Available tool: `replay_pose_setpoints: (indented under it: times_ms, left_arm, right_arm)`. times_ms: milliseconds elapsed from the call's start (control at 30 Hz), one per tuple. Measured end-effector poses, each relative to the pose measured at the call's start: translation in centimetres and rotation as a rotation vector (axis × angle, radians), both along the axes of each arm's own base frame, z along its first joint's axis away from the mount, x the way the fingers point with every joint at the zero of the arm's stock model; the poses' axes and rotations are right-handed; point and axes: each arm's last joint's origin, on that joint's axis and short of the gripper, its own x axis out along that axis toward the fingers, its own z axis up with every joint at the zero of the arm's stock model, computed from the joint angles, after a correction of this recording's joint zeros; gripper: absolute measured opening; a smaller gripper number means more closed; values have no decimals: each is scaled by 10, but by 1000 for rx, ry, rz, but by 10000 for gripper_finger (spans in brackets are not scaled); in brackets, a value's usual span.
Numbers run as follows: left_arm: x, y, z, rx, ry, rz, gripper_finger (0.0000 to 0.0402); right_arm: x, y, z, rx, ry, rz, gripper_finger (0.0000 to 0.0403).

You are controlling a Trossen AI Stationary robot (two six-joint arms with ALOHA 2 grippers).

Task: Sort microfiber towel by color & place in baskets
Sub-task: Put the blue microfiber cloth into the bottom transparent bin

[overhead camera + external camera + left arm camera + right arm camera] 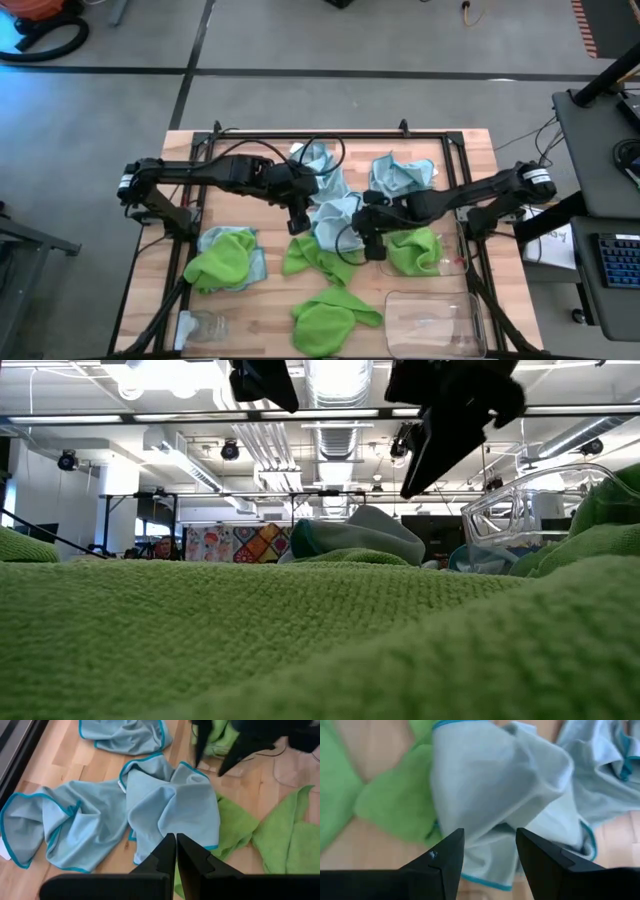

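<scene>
A clear glass jar point(205, 324) rests on the wooden table point(270, 318), a keyboard point(620, 262) on a separate desk to the right.

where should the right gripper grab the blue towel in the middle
Grip the raised fold at the centre of the blue towel, coming straight down from above. It lies crumpled with a ridge standing up, directly under the open right gripper, and that ridge looks easier to pinch than the flat edges lying over the green towel.
</scene>
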Motion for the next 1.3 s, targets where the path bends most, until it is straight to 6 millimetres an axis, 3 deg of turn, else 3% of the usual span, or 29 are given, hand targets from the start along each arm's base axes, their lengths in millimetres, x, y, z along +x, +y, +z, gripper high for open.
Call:
replay_pose_setpoints:
  times_ms: [233, 433, 700, 933, 1100, 1300]
  left_arm:
    - [-1, -4, -1, 1, 9, -13, 0]
    - [-2, -10, -1, 1, 20, -32, 0]
    - [-3, -14, -2, 1, 29, -43, 0]
    - [-3, -14, -2, 2, 31, -45, 0]
    - [-3, -14, -2, 3, 32, -44, 0]
    - [-3, -14, -2, 3, 34, -43, 0]
  right_arm:
    - [11, -26, -4, 137, -29, 13, 196]
    - [20, -40, -19, 204, -2, 8, 205]
    - [29, -45, -36, 195, 26, 9, 206]
    - [31, -45, -39, 197, 24, 11, 204]
    - [30, -44, -36, 202, 17, 6, 165]
    - [29, -44, -33, 209, 10, -4, 68]
